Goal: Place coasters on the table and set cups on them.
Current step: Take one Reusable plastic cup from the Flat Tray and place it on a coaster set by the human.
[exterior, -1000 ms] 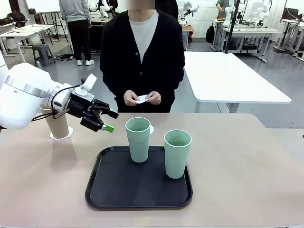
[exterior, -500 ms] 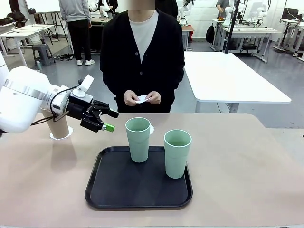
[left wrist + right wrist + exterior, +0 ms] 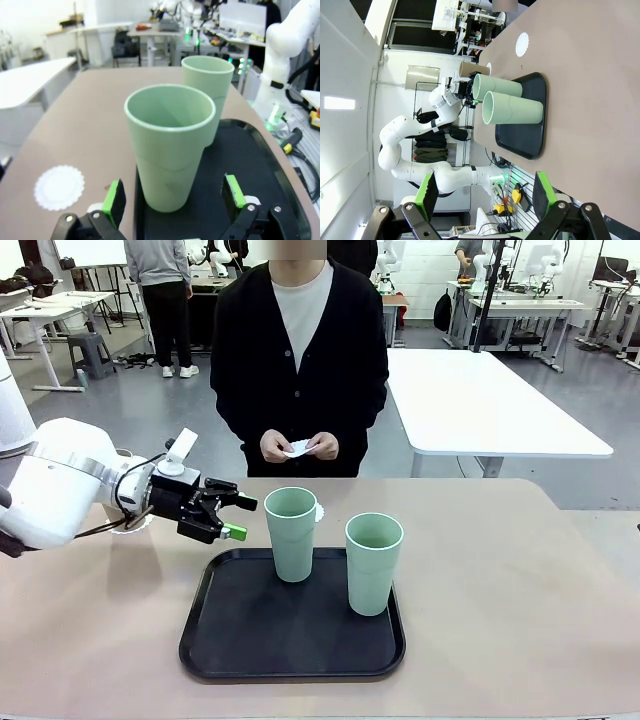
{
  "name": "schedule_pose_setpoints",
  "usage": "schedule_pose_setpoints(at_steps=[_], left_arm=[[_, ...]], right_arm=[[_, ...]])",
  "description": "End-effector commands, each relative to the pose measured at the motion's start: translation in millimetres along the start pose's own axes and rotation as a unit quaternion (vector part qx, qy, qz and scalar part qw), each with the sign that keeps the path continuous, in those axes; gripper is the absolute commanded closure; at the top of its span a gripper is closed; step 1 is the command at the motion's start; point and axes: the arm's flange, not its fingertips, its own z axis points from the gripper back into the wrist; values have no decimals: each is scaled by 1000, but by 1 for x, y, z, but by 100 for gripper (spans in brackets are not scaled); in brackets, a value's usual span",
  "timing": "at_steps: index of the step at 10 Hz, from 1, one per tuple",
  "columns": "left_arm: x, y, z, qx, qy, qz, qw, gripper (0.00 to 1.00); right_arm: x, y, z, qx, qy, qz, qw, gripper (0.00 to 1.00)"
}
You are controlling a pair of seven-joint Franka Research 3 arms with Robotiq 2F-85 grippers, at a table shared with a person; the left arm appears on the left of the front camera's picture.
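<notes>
1. Just off the tray's far left corner, the left gripper (image 3: 243,518) has dropped and slid away from the tan cup (image 3: 468,68) over the last second. Its fingers are spread wide and empty.
2. I judge the tan cup done on its doily. The nearer mint cup (image 3: 291,533), standing on the black tray (image 3: 230,640), looks next.
3. A bare coaster (image 3: 59,187) waits on the table (image 3: 500,570) beside the tray, just behind that cup.
4. The left forearm lies low and nearly level, with its fingers aimed at the cup's middle, close but apart.
5. The right gripper (image 3: 485,195) hangs spread and empty, well away.
6. The person's hands (image 3: 300,447) pinch another doily.
</notes>
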Motion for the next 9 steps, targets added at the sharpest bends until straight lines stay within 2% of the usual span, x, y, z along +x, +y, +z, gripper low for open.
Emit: schedule_pose_setpoints(at_steps=[1,9], left_arm=[[-11,10,-11,15,-11,-11,1000,0],[-38,19,-47,-14,-33,-21,999,0]], right_arm=[[3,1,0,14,-6,9,1000,0],[3,1,0,14,-6,9,1000,0]])
